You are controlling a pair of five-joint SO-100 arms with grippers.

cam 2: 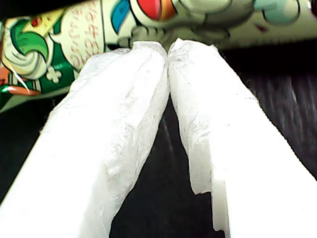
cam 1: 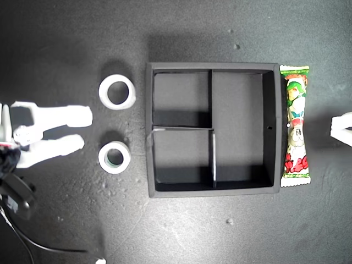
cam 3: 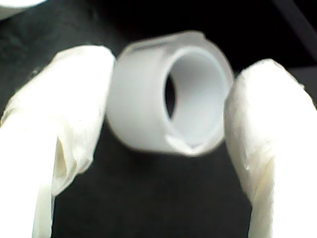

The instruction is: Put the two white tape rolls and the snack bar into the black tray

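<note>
Lying beside the black tray [cam 1: 149, 132] on the exterior view's right, the snack bar [cam 1: 295, 126] shows cartoon figures and script too blurred to read. My first gripper [cam 2: 168, 49], mostly cut off there, has fingers pressed together, empty. My second gripper [cam 3: 171, 94] stands wide apart around an all-white tape roll [cam 3: 171, 99]; contact unclear. The grey-cored roll [cam 1: 114, 157] lies nearby.

tray [cam 1: 149, 132] mid-table, two tape rolls [cam 1: 116, 92] at exterior view's left, snack bar [cam 1: 295, 126] just beside its right wall
</note>
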